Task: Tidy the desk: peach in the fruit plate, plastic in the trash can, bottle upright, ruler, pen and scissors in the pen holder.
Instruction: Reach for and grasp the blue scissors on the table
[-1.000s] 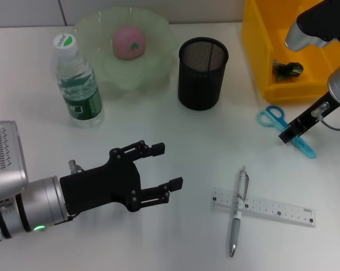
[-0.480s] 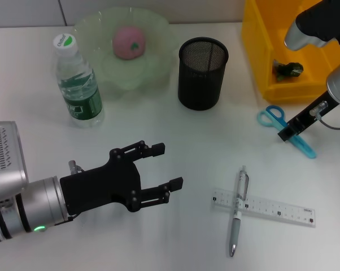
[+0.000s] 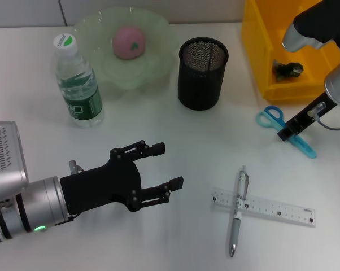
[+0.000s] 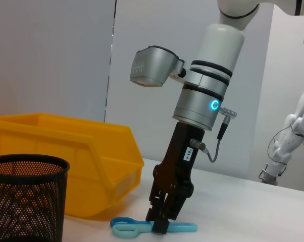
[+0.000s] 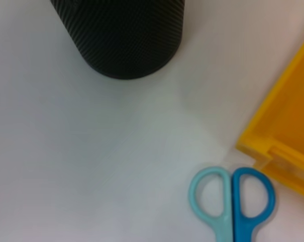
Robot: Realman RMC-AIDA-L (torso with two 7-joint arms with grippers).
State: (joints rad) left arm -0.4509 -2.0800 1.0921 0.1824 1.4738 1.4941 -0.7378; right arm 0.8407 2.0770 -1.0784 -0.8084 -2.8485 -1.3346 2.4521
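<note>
The right gripper (image 3: 285, 134) stands at the scissors (image 3: 287, 133) on the white desk (image 3: 175, 141), just in front of the yellow bin (image 3: 260, 51). In the left wrist view, its fingers (image 4: 162, 222) point down and reach the desk at the middle of the blue scissors (image 4: 142, 228). They sit close together around the scissors, but whether they are pressed onto them cannot be told. In the right wrist view, the two handle loops of the scissors (image 5: 232, 201) lie flat on the desk just beside the corner of the yellow bin (image 5: 288, 136), with the pen holder (image 5: 121, 35) well apart from them.

The left gripper (image 3: 158, 175) is at the near left of the desk, above a bare area. Its fingers are spread wide and hold nothing.

Location of the remaining items:
- The black mesh pen holder (image 3: 202, 73) stands upright between the fruit plate and the yellow bin.
- The pink peach (image 3: 129, 42) lies in the pale green fruit plate (image 3: 158, 56).
- The water bottle (image 3: 77, 82) stands upright just beside the plate, with its white cap on.
- The clear ruler (image 3: 271, 208) lies flat on the near right of the desk.
- The pen (image 3: 238, 210) lies across the ruler.
- A dark crumpled piece of plastic (image 3: 287, 69) lies inside the yellow bin.
</note>
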